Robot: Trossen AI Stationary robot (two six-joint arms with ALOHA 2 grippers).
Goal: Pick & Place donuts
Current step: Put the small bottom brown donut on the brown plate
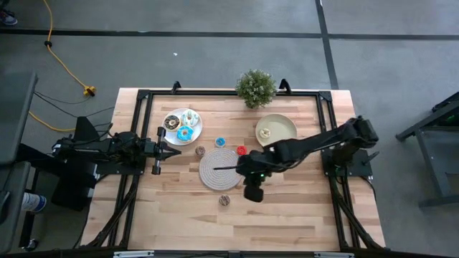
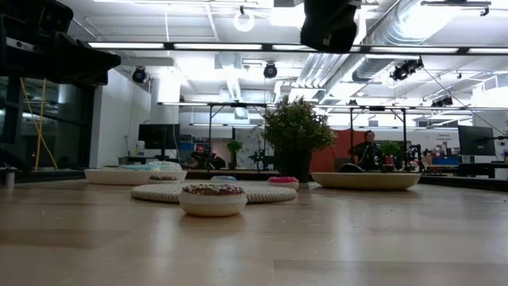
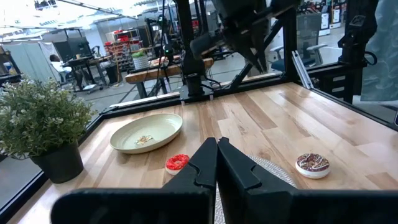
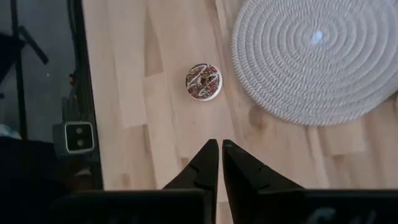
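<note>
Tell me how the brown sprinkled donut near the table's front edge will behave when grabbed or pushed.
The brown sprinkled donut lies flat on the wooden table, so it probably slides rather than rolls. It is small, likely light, and a nudge could scoot it away. Its rounded rim may slip from the right hand, which is shut now above the table.

No readable text, label, brand, number or sign can be made out in any of the views. Nothing is printed on the table, and the screens and fixtures in the room behind it are too small and blurred for lettering to be read.
</note>
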